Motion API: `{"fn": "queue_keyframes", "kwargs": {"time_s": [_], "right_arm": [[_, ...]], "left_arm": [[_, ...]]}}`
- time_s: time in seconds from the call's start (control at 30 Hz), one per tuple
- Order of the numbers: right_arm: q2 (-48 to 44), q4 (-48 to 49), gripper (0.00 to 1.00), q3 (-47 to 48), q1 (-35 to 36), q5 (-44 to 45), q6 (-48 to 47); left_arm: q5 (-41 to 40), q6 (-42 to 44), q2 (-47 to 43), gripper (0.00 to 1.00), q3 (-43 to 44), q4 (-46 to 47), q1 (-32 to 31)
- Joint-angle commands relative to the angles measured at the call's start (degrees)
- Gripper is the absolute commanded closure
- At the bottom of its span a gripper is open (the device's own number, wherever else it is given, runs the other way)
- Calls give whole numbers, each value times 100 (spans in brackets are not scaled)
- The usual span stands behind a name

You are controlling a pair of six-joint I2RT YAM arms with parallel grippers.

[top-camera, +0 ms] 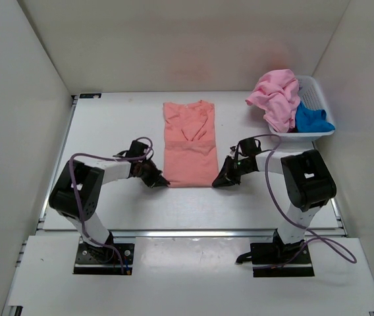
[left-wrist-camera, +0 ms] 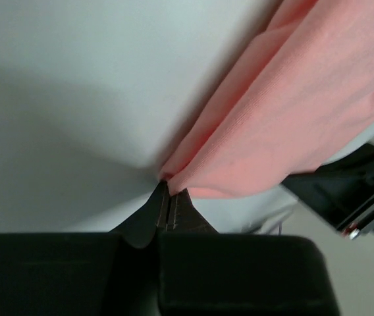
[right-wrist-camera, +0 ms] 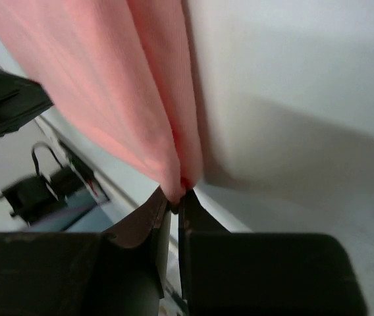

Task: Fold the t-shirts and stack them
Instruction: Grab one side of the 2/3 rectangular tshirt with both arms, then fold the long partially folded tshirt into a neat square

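A salmon-coral t-shirt lies on the table as a long narrow strip, sleeves folded in, collar at the far end. My left gripper is shut on its near left folded corner, and the pinched fabric shows at the fingertips in the left wrist view. At the near right corner my right gripper is shut on the folded edge, the cloth caught between the tips. A lighter pink t-shirt and a bright blue t-shirt lie heaped in the basket.
A white plastic basket stands at the far right of the table, next to the right wall. White walls close in the table on three sides. Both arm bases sit at the near edge.
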Motion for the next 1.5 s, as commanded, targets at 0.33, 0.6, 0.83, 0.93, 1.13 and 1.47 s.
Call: {"fn": "queue_keyframes", "kwargs": {"time_s": [0.33,0.6,0.83,0.93,1.13,1.47], "right_arm": [[-1885,-3255,99,-410,801,-650,-1849],[-1430,-3975,100,817,300,-783,-2244],[-341,-3853,100,2146,-113,-1178,-2139],[327,-3941,100,3505,-236,-1152,-2078],[2120,-4458,100,6272,-438,-1099,-1937],[4995,-5216,100,10803,-377,-1231,-1445]], "left_arm": [[1584,959,-2661,100,-997,-2617,-157],[1583,775,-2556,100,-364,-2592,194],[1637,572,-1688,100,671,-2038,581],[1557,538,-1126,100,1252,-1853,756],[900,300,-132,100,2289,-1299,1064],[-138,301,907,100,3468,-921,1652]]}}
